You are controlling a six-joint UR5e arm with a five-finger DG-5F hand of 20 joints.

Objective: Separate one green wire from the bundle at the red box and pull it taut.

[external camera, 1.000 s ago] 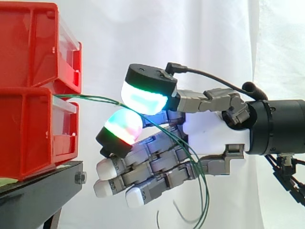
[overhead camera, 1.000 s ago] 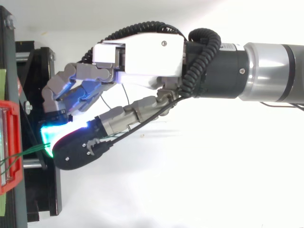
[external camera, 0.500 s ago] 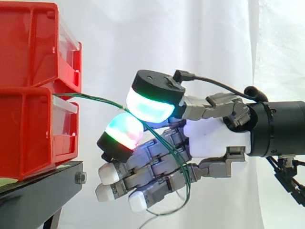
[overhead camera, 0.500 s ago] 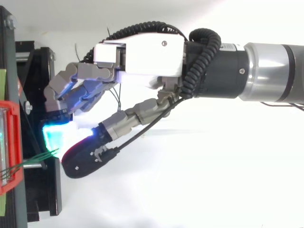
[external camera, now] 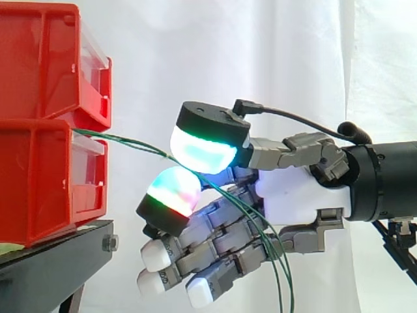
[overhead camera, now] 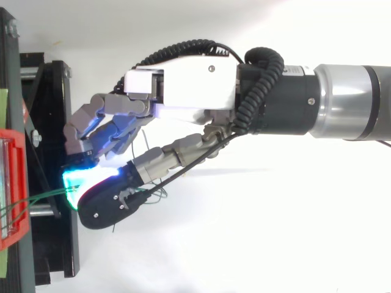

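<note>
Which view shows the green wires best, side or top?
Side view: the green wires run from the red box to the hand's pads, then hang down. Top view gives a short stretch by the box.

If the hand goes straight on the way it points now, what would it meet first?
Probably the front of the lower red bin, where the green wires emerge, though depth is uncertain.
</note>
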